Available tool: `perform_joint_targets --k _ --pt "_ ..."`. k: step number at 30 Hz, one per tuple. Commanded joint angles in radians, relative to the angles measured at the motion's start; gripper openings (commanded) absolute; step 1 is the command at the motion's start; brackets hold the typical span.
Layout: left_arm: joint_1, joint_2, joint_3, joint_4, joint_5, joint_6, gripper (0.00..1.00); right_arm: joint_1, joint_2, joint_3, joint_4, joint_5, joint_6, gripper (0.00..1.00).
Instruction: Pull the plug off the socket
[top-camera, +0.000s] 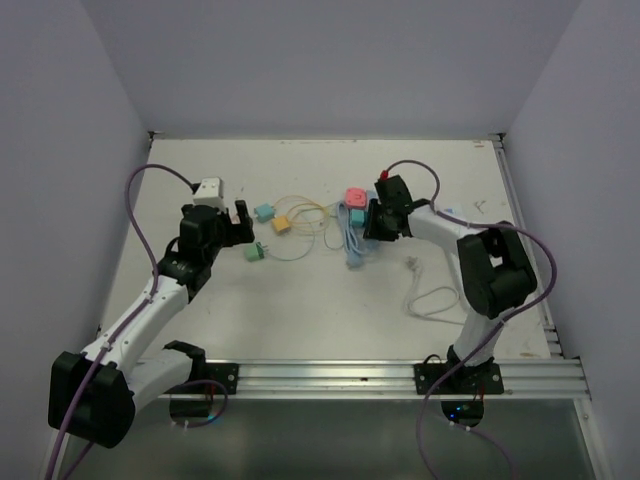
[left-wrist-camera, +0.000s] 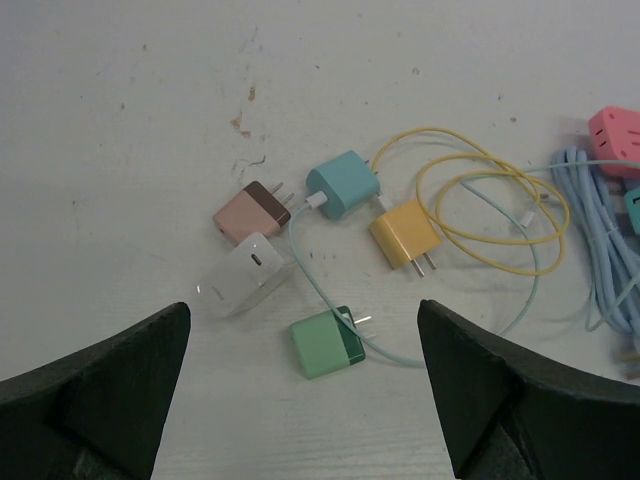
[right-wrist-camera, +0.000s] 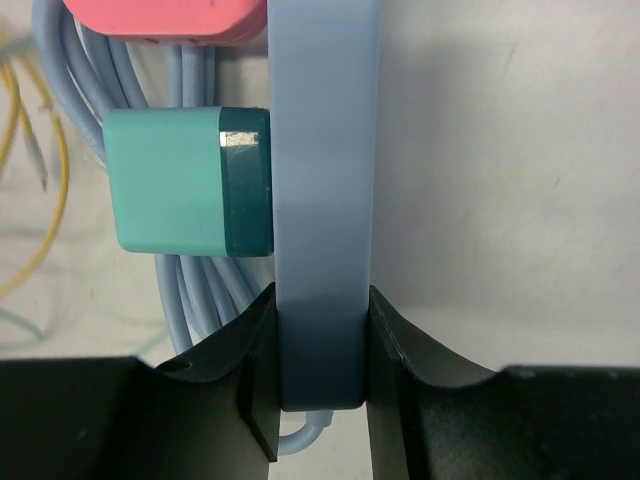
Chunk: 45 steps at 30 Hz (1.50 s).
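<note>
Blue socket (right-wrist-camera: 325, 180) with teal plug (right-wrist-camera: 185, 180), inside right tool (right-wrist-camera: 322, 335)

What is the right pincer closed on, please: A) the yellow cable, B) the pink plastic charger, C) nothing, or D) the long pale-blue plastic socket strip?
D: in the right wrist view the right pincer presses on both sides of the long pale-blue plastic socket strip, just below the teal block-shaped plastic plug seated in its side.

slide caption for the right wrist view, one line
Right arm's jaws clamp the light-blue power strip, a teal plug seated in its side and a pink adapter just beyond.
</note>
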<state>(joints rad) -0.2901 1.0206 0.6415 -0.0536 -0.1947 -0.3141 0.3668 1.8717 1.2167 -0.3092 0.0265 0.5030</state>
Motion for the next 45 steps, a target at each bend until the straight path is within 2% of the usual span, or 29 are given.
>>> perform_joint_targets --k 1,6,12,15,21,27,34,45 --pt "-0.012 -0.008 0.012 0.037 0.054 -0.016 0.99 0.081 -0.166 -0.164 0.058 -0.023 0.009 0.00" --pt "-0.057 0.027 0.026 0.069 0.173 -0.066 0.99 0.110 -0.415 -0.455 0.169 -0.051 0.135 0.00" --pt "-0.093 0.104 0.115 0.083 0.319 -0.230 0.99 0.110 -0.581 -0.615 0.283 -0.089 0.183 0.00" --pt "-0.139 0.169 0.170 0.122 0.345 -0.312 0.99 0.110 -0.620 -0.643 0.303 -0.128 0.167 0.00" --pt "-0.274 0.324 0.329 0.095 0.348 -0.453 0.99 0.110 -0.669 -0.654 0.340 -0.172 0.143 0.00" --pt "-0.383 0.481 0.406 0.093 0.327 -0.591 0.96 0.110 -0.675 -0.655 0.375 -0.208 0.160 0.00" --pt "-0.452 0.614 0.521 0.020 0.267 -0.654 0.94 0.110 -0.715 -0.632 0.383 -0.195 0.177 0.00" --pt "-0.468 0.748 0.615 0.009 0.317 -0.666 0.89 0.110 -0.717 -0.592 0.409 -0.186 0.207 0.00"
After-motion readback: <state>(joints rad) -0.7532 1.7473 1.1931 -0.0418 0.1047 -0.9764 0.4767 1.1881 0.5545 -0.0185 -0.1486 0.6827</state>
